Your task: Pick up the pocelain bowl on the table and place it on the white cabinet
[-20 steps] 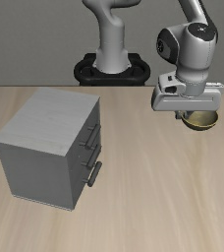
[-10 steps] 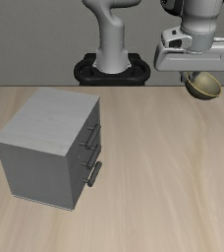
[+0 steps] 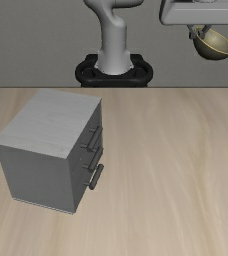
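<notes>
One bowl (image 3: 216, 42) lifted higher, gripped by tool (image 3: 198, 31), one cabinet (image 3: 51, 120)

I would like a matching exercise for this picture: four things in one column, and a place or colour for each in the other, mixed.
1. bowl
2. cabinet
3. robot base
4. table

a. black, at the table's far edge
b. light wood
c. in the air, upper right
d. grey-white, on the table

Pairs: 1-c, 2-d, 3-a, 4-b
</notes>
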